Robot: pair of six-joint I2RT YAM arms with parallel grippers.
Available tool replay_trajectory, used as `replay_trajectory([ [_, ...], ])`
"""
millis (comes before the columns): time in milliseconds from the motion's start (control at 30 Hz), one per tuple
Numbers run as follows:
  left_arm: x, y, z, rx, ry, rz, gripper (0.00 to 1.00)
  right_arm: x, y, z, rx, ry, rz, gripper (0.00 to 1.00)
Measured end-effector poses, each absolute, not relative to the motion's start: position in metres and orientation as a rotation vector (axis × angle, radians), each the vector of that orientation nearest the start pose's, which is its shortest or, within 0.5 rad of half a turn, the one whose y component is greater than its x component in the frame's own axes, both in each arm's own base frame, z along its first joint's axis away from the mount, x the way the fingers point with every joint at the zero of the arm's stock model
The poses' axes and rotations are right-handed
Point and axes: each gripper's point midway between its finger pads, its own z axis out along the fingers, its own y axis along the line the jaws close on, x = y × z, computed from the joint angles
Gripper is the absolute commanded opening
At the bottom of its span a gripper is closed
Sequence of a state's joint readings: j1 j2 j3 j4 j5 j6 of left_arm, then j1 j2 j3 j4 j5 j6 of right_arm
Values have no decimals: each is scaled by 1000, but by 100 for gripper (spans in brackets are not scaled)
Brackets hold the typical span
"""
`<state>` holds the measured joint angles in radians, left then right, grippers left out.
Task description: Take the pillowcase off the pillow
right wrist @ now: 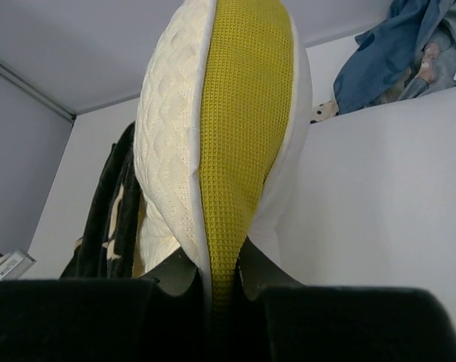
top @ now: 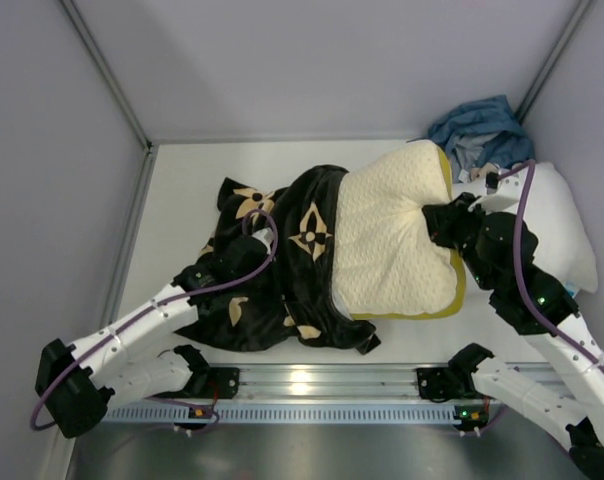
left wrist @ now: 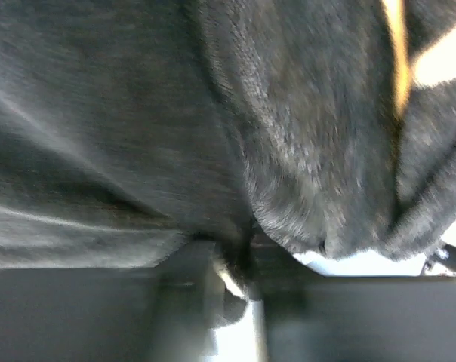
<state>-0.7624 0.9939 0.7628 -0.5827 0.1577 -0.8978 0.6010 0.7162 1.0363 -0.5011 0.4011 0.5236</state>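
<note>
At tabletop (top: 182, 180) centre, the pillow (top: 392, 235) lies over half bared, right hand (right wrist: 217, 275) clamped on its olive-yellow edge trim (right wrist: 239, 151). Left hand (left wrist: 234, 271) pinches the black flower-print pillowcase (top: 282, 290), bunched toward the left edge. Step: mid peel-off. Next: right anchors, left drags the cover leftward.

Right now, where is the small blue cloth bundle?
Top external view: the crumpled blue cloth bundle lies in the far right corner, behind the cream quilted pillow.
</note>
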Motion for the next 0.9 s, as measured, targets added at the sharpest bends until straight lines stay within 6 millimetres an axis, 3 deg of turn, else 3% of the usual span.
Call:
replay_trajectory([
  [33,160,-234,141,-95,2598,-888,0,249,111,342,225,1746,475,0],
  [200,168,-229,134,-140,2578,-823,0,245,109,346,216,1737,479,0],
  [333,173,-207,138,-228,2523,-721,0,240,105,358,217,1716,483,0],
  [633,167,-149,189,-393,2322,-623,0,227,79,408,262,1621,439,0],
  [800,165,-117,222,-502,2202,-581,0,223,73,433,286,1567,455,0],
  [900,165,-102,230,-534,2164,-530,0,221,73,442,293,1557,475,0],
])
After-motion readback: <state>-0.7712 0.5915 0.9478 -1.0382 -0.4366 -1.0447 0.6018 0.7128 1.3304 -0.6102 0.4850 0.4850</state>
